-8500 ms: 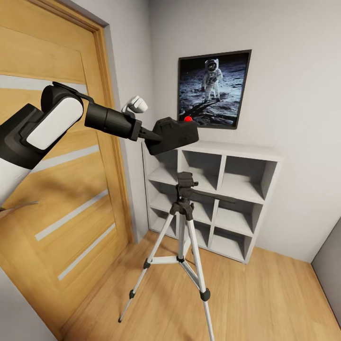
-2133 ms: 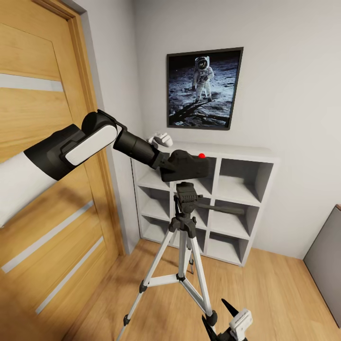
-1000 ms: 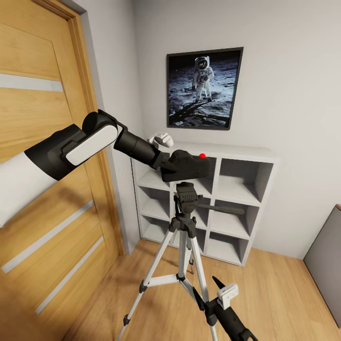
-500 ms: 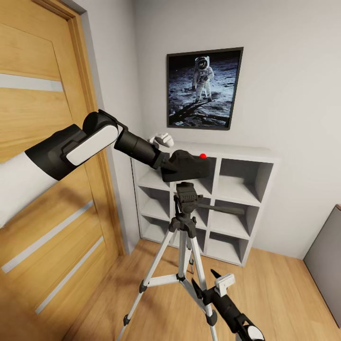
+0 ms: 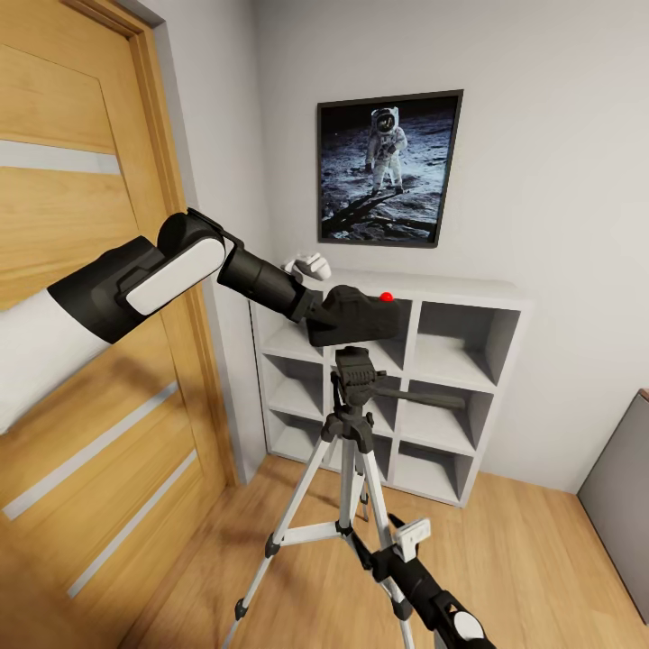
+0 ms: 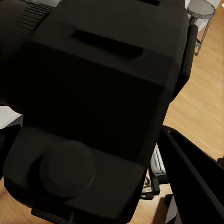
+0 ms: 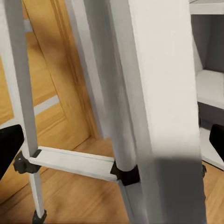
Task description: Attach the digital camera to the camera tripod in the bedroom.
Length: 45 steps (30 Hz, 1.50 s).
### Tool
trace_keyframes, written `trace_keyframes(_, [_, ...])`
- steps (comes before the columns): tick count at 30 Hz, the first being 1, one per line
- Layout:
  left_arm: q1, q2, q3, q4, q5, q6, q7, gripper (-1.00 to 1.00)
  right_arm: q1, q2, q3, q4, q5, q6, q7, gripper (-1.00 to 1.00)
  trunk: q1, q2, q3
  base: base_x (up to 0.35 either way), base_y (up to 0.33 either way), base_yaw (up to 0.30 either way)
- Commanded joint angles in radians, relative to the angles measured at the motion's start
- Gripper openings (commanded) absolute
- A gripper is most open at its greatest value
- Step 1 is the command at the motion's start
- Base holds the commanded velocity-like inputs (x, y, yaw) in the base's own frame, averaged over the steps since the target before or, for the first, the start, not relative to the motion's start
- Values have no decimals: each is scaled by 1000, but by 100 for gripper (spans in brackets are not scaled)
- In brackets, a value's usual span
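Left gripper (image 5: 311, 315) was clamped on the digital camera (image 5: 356, 315), jaws closed on its near end. Camera was held roughly level, red button (image 5: 386, 296) on top, directly above the head (image 5: 355, 365) of the camera tripod (image 5: 347, 451). A thin gap showed between camera underside and tripod head; not seated. In the left wrist view the digital camera (image 6: 100, 107) body took up nearly the whole frame, round knob (image 6: 66, 169) on its lower part, wood floor behind it.

Tripod stood on the light wood floor (image 5: 541, 559) in front of the white cube shelving (image 5: 442, 379), black lever (image 5: 422, 397) pointing to the right of the head. A small white gadget (image 5: 307, 265) was mounted on the left wrist, astronaut picture (image 5: 386, 169) on the wall above, oak door (image 5: 81, 361) at left.

Right gripper (image 5: 374, 552) was low, jaws open around the tripod's near silver leg (image 5: 388, 550). Right wrist view confirmed: leg (image 7: 158, 93) ran between the black fingertips (image 7: 9, 144), one seen at each edge, neither pad visibly touching it. Cross brace (image 7: 70, 161) and black collar (image 7: 125, 172) sat just beyond.
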Motion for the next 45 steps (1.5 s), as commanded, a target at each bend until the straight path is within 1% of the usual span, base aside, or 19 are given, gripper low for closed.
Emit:
trace_keyframes(1, [-2,1,-1,0,-4,0,-7,-100,-1,0,7,1,-4,-2,0,100,1,-2,-2,0,0,0])
trace_keyframes(4, [-2,1,-1,0,-4,0,-7,-100,-2,2,42,3,-4,0,-19,100,1,-2,-2,0,0,0])
trace_keyframes(7, [-2,1,-2,0,-4,0,-7,-100,-2,2,56,5,-5,-1,-24,100,1,-2,-2,0,0,0])
trace_keyframes(36, [-2,2,-2,0,-4,0,-7,-100,-2,2,65,6,-5,-2,-27,100,1,-2,-2,0,0,0])
trace_keyframes(37, [-2,2,-2,0,-4,0,-7,-100,-2,2,65,6,-5,-2,-27,-100,1,-2,-2,0,0,0])
trace_keyframes(45, [-2,2,-2,0,-4,0,-7,-100,-2,2,66,7,-5,-3,-27,-100,1,-2,-2,0,0,0])
